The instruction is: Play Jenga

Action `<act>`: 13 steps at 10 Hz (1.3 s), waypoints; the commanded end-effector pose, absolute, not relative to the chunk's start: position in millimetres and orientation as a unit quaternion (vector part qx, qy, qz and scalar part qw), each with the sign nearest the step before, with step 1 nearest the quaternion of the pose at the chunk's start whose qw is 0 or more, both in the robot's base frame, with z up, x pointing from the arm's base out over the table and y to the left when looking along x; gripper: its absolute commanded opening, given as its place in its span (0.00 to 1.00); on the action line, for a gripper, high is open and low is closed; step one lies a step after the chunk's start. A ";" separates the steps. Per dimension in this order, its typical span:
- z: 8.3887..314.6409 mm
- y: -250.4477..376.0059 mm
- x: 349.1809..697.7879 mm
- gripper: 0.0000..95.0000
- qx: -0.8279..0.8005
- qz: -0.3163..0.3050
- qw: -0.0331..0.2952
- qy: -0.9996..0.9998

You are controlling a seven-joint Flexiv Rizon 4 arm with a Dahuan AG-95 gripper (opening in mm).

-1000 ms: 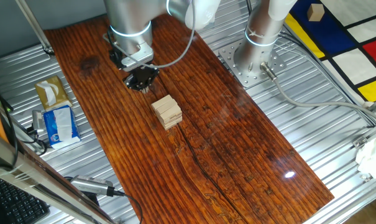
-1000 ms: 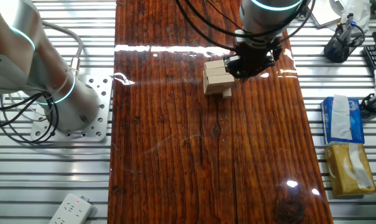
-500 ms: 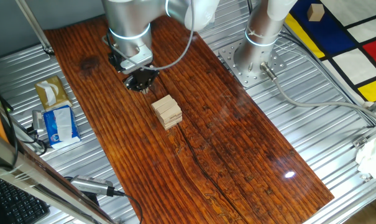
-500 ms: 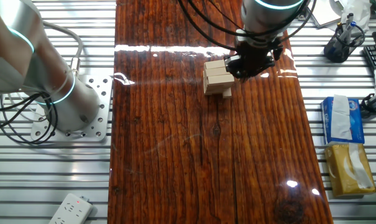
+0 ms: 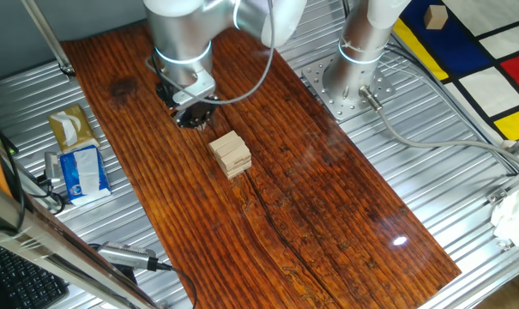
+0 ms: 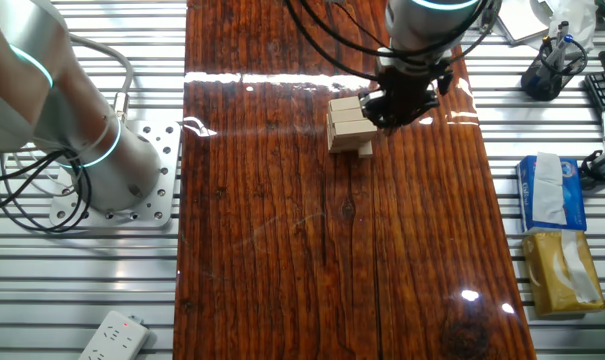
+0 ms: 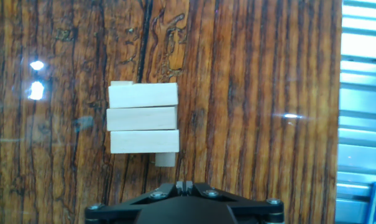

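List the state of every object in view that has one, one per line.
Pale tan wooden Jenga tower: standing upright, one lower block sticking out toward the gripper.
Black two-finger gripper: fingers together, shut, empty, apart from the tower.
Blue-and-white tissue packet: open, tissue poking out.

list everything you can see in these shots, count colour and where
jenga tower: one, pale tan, middle of the tabletop, one lower block poking out
tabletop: one, dark reddish wood
tissue packets: two, blue-white and yellow, on the metal bench beside the wood
wooden cube: one, pale, on the coloured mat
power strip: one, white, bench corner
second arm: one, silver, bolted to the bench
gripper: one, black, close beside the tower, fingers together in the hand view, holding nothing
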State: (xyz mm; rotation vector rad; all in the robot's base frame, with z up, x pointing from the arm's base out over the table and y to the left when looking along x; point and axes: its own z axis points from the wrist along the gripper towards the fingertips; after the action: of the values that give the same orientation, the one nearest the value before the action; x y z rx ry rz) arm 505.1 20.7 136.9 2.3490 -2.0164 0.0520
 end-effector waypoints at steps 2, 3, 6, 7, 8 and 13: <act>136.4 20.4 504.2 0.00 0.741 0.010 0.016 -0.671; 134.4 20.3 504.0 0.00 0.741 0.010 0.014 -0.671; 125.7 19.8 502.8 0.00 0.749 0.006 0.007 -0.663; 124.7 19.8 502.3 0.00 0.751 0.007 0.006 -0.660; 122.9 19.8 501.8 0.00 0.753 0.008 0.006 -0.658; 116.5 19.7 499.3 0.20 0.752 0.009 0.006 -0.659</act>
State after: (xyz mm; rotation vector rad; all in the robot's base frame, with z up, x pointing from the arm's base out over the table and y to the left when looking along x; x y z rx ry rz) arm 499.1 20.0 116.8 2.3514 -2.0627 0.0256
